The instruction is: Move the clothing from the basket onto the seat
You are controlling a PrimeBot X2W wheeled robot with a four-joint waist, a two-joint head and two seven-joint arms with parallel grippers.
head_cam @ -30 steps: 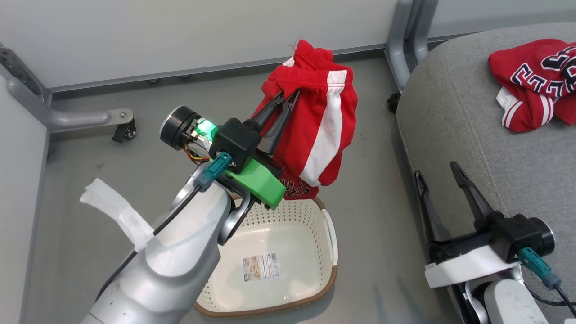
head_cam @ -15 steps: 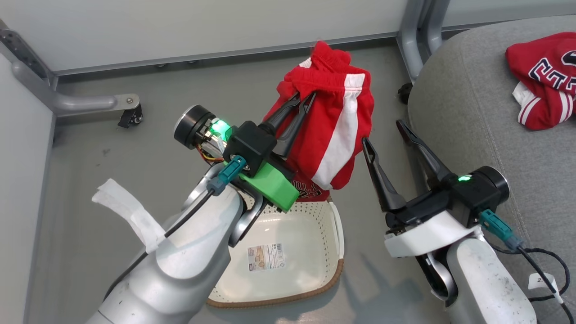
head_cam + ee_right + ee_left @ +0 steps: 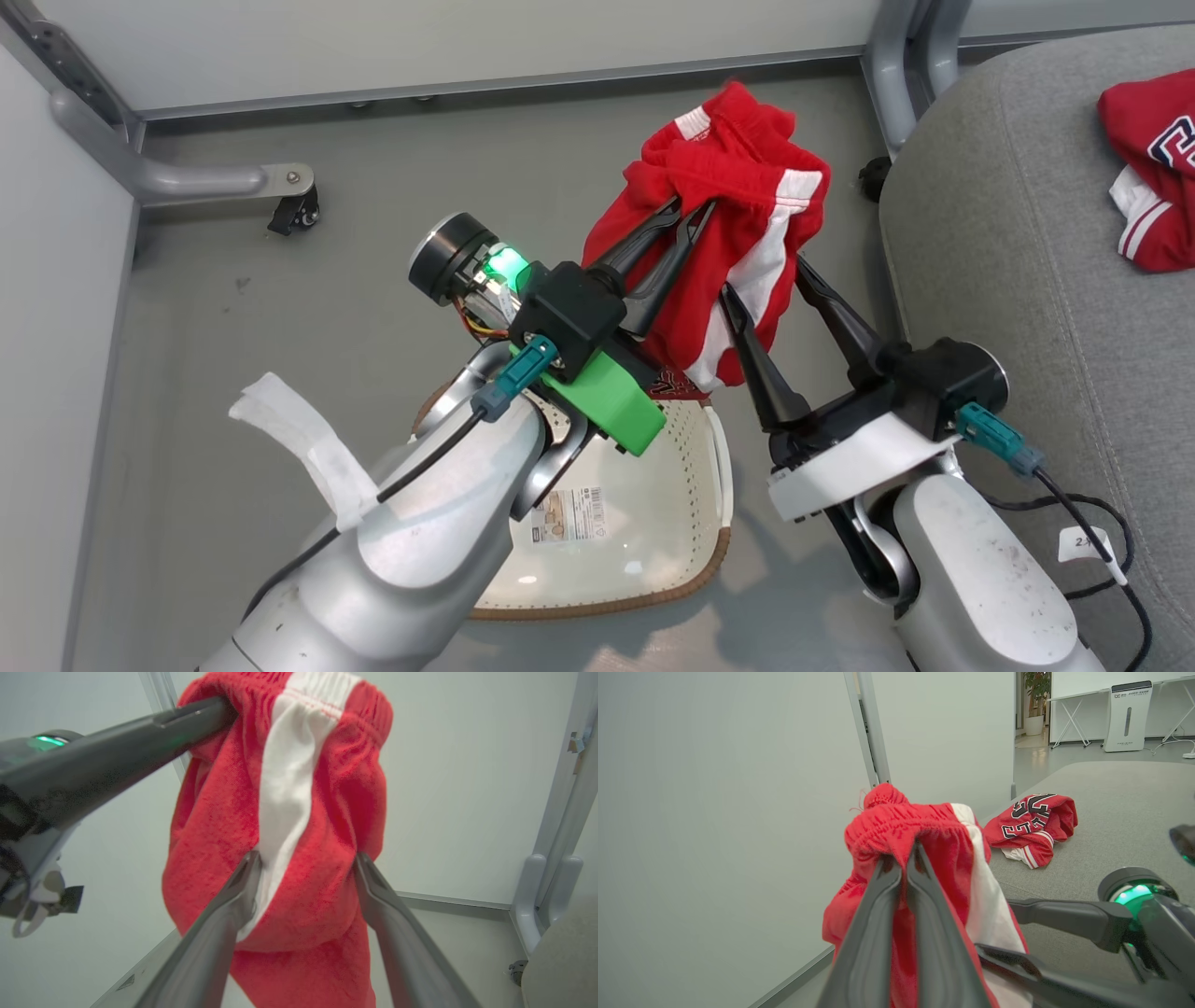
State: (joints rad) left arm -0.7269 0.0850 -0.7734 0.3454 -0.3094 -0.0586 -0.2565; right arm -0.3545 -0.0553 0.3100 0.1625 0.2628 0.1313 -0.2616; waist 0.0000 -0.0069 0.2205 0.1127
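Basket (image 3: 677, 523), lower centre: nothing in it but its label. Left gripper (image 3: 693, 207), fingers pressed together, pinches the shorts (image 3: 747, 177) at the waistband, hanging mid-frame over the basket's far edge. Change: right gripper (image 3: 766, 280) came in from lower right, and its spread fingers now straddle the shorts, unclamped. Probably a handover toward the seat (image 3: 1008, 233). Jersey (image 3: 1153, 159) already lies there, upper right.

Red shorts (image 3: 738, 168) aloft above cream basket (image 3: 665, 523), jersey (image 3: 1153, 168) crumpled on grey seat (image 3: 1008, 233)
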